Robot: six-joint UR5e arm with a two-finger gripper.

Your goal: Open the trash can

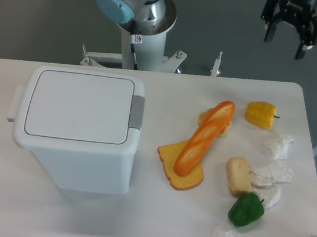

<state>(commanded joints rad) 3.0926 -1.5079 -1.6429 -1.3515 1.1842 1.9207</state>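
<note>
The trash can (78,125) is a large white rectangular bin standing on the left half of the table. Its flat lid (79,107) is shut. A grey push-button (136,112) sits on its right rim. My gripper (286,43) is black, hangs high at the top right beyond the table's back edge, far from the bin. Its fingers (302,50) are spread apart and hold nothing.
Right of the bin lie an orange baguette (204,137) on a yellow slice (180,167), a yellow pepper (261,114), a bread roll (237,175), a green pepper (246,210) and several crumpled white papers (274,173). The arm's base (141,20) stands behind the table.
</note>
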